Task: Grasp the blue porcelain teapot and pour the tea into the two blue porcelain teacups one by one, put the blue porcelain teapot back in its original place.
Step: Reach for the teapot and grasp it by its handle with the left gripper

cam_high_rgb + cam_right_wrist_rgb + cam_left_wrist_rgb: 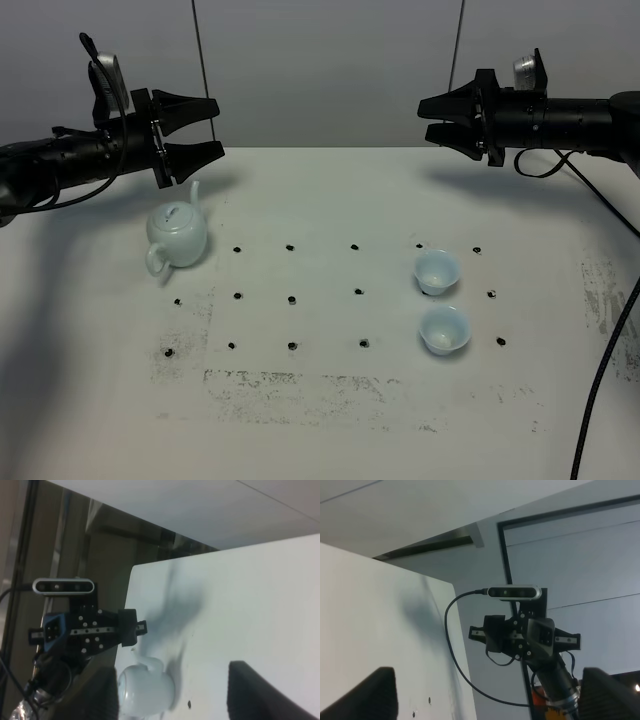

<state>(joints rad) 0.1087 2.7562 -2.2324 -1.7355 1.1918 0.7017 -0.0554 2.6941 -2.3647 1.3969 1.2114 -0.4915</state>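
Observation:
The pale blue teapot [178, 235] stands upright on the white table [320, 420] at the left, spout toward the back; the right wrist view shows it too [145, 687]. Two small blue teacups sit at the right, one farther back [436, 271] and one nearer [443, 330], close together. My left gripper [218, 127] hovers open above and behind the teapot, holding nothing. High at the back right, my right gripper [424, 118] is open and empty, well above the cups. In each wrist view the dark fingers [365, 700] [265, 690] show, spread wide.
A grid of small black dots [291, 299] marks the tabletop, with scuffed grey patches [300, 385] toward the front. A black cable [600, 390] hangs down at the right edge. A grey wall runs behind the table.

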